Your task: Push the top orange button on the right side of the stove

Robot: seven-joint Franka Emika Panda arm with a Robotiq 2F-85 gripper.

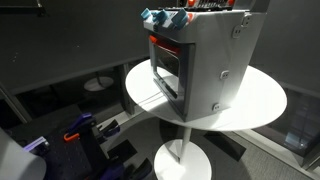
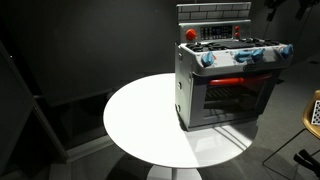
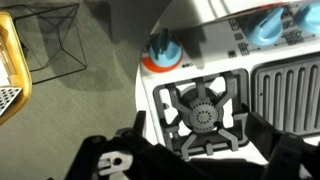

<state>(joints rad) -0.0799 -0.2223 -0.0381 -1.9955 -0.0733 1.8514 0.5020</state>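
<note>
Glare bleached the white bench (image 1: 262, 100) (image 2: 140, 115) in both exterior views, the room around it dim; in the soft wrist view, the claw (image 3: 190, 158) blurred dark at 6 o'clock.

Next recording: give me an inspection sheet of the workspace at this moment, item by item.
Surface: round white table, holding only the stove.
Job's things: grey toy stove stands upright on the table; blue knobs along its top; orange buttons on its back panel.
Clutter: nothing seen on the table.
Grippers: gripper above the stove's burner in the wrist view; open or shut unclear.
Cables: nothing seen.
Surroundings: dark room; blue and orange items on the black mount.
</note>
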